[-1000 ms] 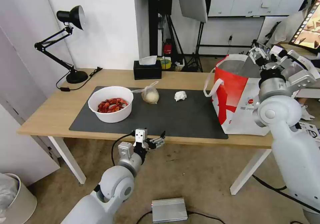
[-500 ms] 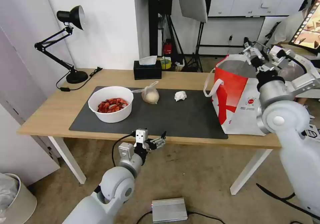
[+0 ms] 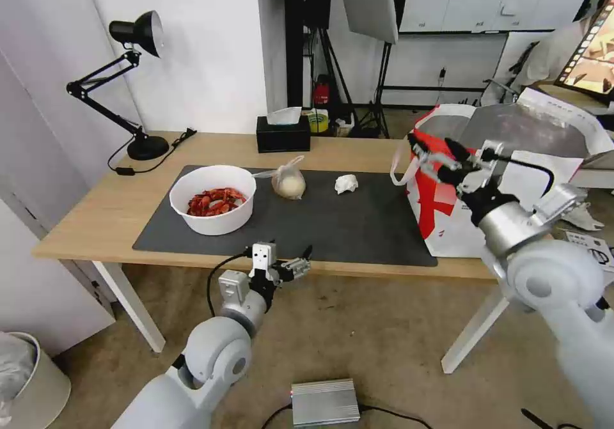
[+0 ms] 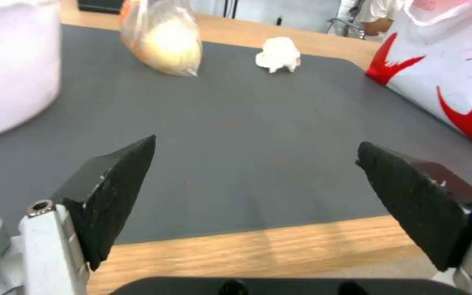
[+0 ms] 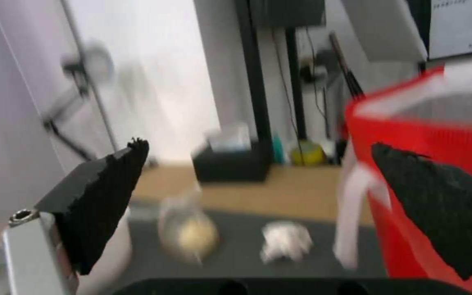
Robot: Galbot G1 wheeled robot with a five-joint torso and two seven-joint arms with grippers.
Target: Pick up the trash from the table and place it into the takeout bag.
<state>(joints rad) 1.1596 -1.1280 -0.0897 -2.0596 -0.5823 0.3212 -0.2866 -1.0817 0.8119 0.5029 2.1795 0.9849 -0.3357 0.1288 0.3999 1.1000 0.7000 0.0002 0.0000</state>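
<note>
The right pincer [image 3: 430, 154], jaws apart and empty, hangs beside the takeout bag [image 3: 448, 192]. The left pincer [image 3: 300, 263], also spread, sits at the tabletop [image 3: 96, 211] edge; its wrist view shows the crumpled tissue [image 4: 278, 54] and knotted bag [image 4: 165, 39] on the mat [image 4: 236, 135].

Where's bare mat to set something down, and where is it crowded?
Free: the dark mat between the crumpled tissue, takeout bag and the table's near edge. Crowded: the far left, where the bowl and knotted bag sit close.

White walls, beige floor [image 3: 358, 327], black desk lamp [image 3: 128, 77].
</note>
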